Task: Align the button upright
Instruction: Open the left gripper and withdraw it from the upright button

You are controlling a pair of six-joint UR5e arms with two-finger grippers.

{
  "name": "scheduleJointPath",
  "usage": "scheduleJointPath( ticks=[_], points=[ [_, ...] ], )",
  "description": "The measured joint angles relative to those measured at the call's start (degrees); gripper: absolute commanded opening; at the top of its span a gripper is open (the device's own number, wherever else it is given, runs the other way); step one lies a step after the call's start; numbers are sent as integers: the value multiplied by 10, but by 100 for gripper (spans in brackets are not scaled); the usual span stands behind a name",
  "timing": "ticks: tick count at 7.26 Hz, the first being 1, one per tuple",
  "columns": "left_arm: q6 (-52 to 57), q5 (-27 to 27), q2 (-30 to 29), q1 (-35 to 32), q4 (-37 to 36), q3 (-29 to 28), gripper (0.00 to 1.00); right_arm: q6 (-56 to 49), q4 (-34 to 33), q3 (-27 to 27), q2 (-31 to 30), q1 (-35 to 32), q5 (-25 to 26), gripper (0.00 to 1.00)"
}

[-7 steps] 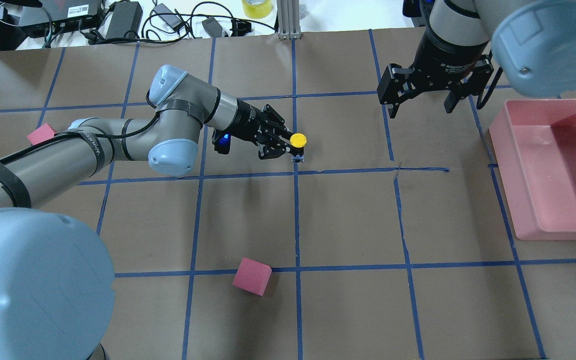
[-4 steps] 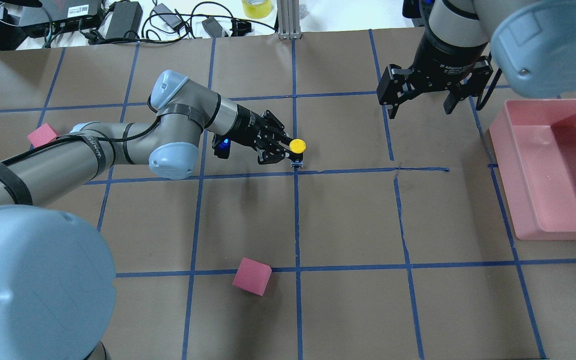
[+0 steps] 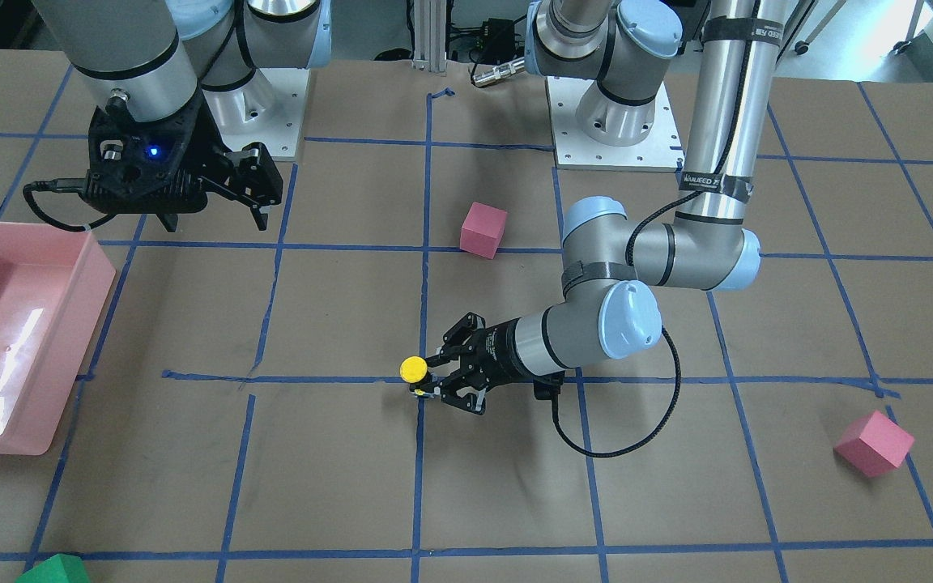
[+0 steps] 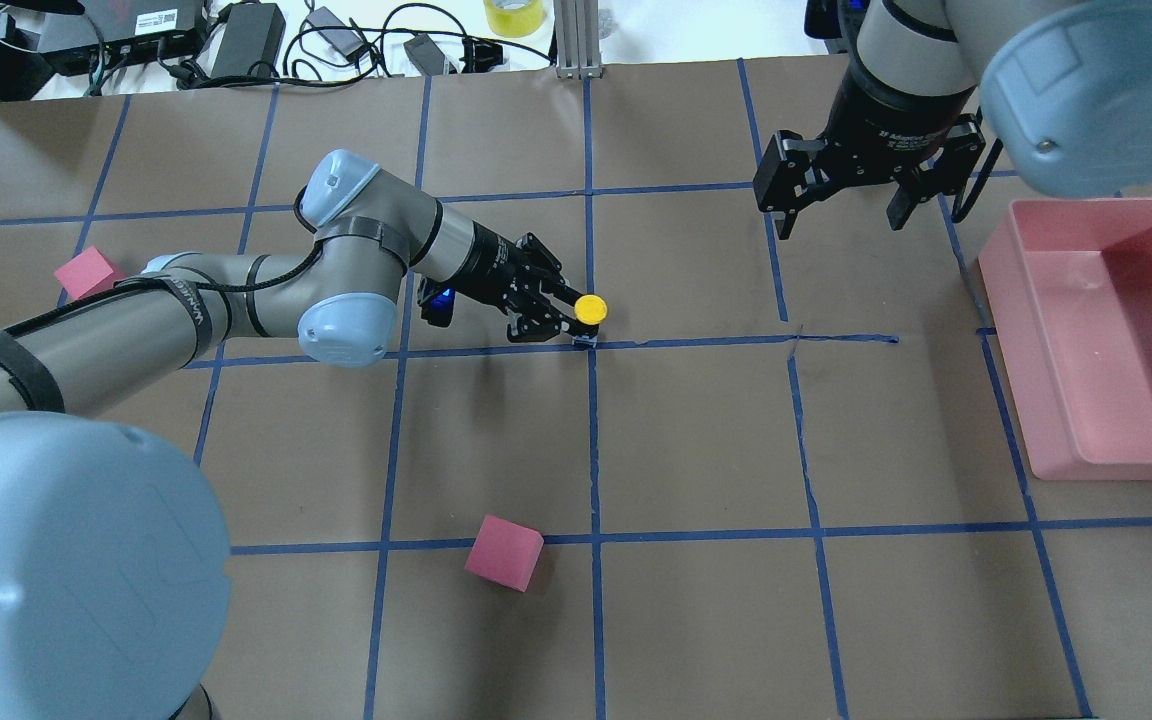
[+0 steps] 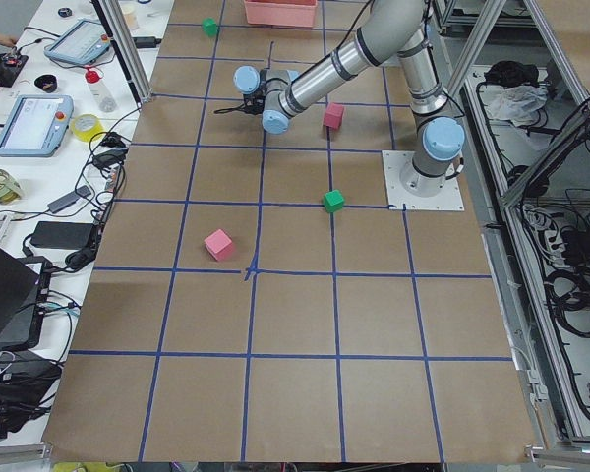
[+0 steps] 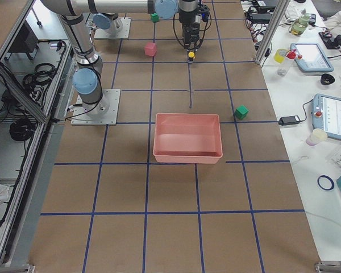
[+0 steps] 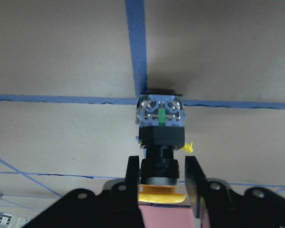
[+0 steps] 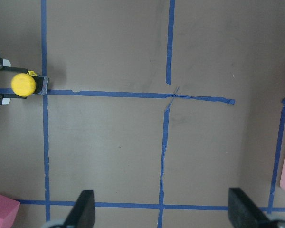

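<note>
The button (image 4: 591,308) stands upright, with its yellow cap on top and its black-and-silver base (image 7: 160,114) at a blue tape crossing. I cannot tell whether the base touches the table. My left gripper (image 4: 574,318) reaches in low and at a slant and is shut on the button's black neck (image 7: 160,164) just under the cap. The button (image 3: 413,369) and the left gripper (image 3: 432,383) also show in the front view. My right gripper (image 4: 841,215) hangs open and empty above the table at the far right, well away from the button (image 8: 23,84).
A pink bin (image 4: 1126,467) stands at the right edge. One pink cube (image 4: 504,552) lies near the front and another (image 4: 86,271) at the left beside the left arm. A green cube (image 3: 53,569) lies at the far side. Cables and boxes lie beyond the far edge.
My left gripper has carried the button a little toward the robot, down onto the tape crossing. The right arm has barely moved.
</note>
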State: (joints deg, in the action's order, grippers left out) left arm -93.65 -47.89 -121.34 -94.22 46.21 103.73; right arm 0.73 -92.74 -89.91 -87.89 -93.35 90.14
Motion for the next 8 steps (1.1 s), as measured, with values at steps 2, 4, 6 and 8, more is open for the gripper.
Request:
scheduleJointPath(
  ticks=[2,4,6,8],
  points=[
    [2,5,4,0,-1,-2,100,0,-1,0,0,0,0,100],
    [15,-5,14,1,-5,-15,100,0,0,0,0,1,1,100],
    [114,-94,31,2,2,-44,100,0,1,0,0,1,1,100],
    [317,-193,59,0,48,-59,100,1,0,0,0,1,0,100]
  ],
)
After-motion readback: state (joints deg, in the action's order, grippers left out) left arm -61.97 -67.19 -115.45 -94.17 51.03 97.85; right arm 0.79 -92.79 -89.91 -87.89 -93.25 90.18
